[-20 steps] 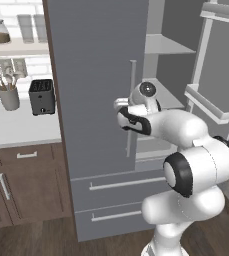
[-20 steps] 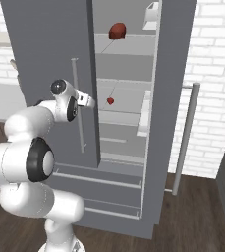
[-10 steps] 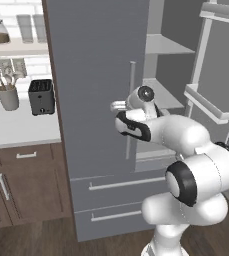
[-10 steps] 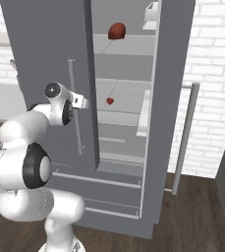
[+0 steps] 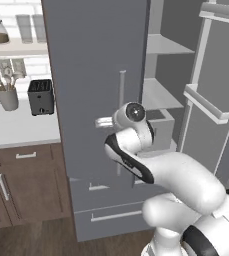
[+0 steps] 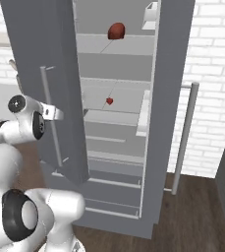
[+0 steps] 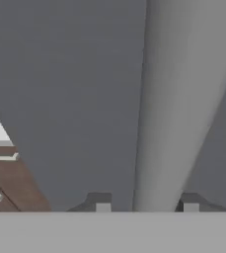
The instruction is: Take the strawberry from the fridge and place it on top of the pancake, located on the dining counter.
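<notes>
Your strawberry waits on the fridge middle shelf; your hand has swung left with the opening door's handle, fingers straddling it, so fetching has begun.

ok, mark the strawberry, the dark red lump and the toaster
strawberry [image 6: 109, 101], right base view, middle of the berry, on a middle fridge shelf.
dark red lump [image 6: 116, 31], right base view, centre of the dome, on an upper shelf.
toaster [image 5: 40, 97], left base view, front face.
</notes>
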### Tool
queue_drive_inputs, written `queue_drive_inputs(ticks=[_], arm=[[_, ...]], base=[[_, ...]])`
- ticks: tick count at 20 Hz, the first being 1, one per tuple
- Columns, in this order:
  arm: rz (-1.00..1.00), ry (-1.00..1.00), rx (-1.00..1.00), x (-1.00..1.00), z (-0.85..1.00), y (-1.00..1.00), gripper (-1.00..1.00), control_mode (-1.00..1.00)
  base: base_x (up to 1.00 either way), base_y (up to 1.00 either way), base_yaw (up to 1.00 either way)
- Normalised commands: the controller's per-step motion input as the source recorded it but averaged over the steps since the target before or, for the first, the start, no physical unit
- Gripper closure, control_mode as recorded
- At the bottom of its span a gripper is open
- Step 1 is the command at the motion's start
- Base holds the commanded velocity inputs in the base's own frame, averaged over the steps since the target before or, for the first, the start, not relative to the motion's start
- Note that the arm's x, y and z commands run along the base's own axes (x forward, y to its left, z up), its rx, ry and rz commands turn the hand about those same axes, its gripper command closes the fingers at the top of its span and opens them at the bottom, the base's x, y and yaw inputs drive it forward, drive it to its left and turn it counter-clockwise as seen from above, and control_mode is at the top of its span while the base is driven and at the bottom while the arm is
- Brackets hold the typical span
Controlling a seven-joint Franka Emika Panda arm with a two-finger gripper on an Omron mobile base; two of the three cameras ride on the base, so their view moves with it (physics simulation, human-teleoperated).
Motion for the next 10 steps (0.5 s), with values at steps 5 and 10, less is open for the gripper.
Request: queue_drive_inputs(ticks=[5, 10], arm=[[0.0, 0.0, 0.0, -0.85, -0.2, 1.0, 1.0, -1.0], [0.0, 0.04, 0.0, -0.4, -0.43, 1.0, 1.0, -1.0]], base=[[0.0, 0.0, 0.0], [0.0, 0.0, 0.0]])
